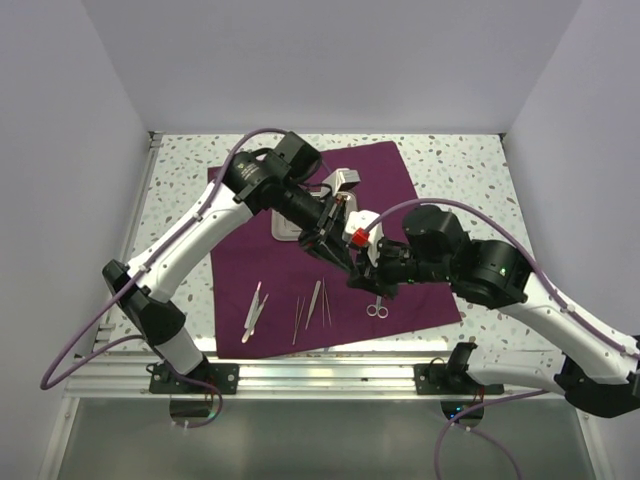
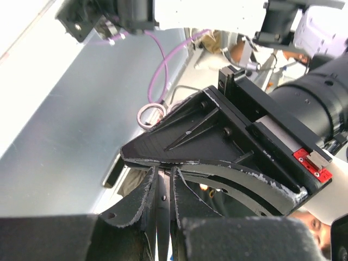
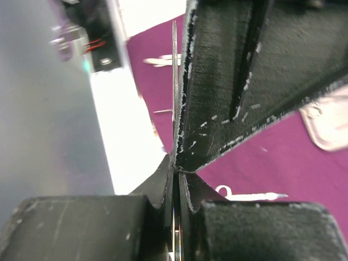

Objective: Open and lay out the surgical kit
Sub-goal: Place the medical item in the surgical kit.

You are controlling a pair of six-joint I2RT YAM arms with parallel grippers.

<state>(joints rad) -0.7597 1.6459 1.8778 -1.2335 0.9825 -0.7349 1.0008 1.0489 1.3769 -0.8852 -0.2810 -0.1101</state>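
Both claws meet above the middle of the plum cloth [image 1: 400, 190], which lies unfolded and flat on the speckled table [image 1: 470, 160]. The right claw [image 3: 175, 163] is closed, and a thin silver instrument [image 3: 175, 81] is pinched between its fingers and stands out past the tips as a narrow strip seen on its edge. The left claw [image 2: 163, 174] is closed too, with a thin strip between its fingers [image 2: 144, 209]; it seems to be the same instrument, held from the other end. From the left wrist, the black finger of the right claw sits just in front of the left fingertips, almost touching them.

One container is in view, the small steel tray [image 1: 283, 228]. It rests on the back middle part of the cloth. The left arm covers most of it, so I cannot tell what is inside.

Several instruments lie directly on the cloth near its front edge and apart from each other. A pair of tweezers [image 1: 255, 308] is at the left, next to it are thin probes [image 1: 298, 320], and then more thin pointed pieces [image 1: 320, 300]. The small ring-handled scissors [image 1: 377, 309] lie at the right, under the right claw.
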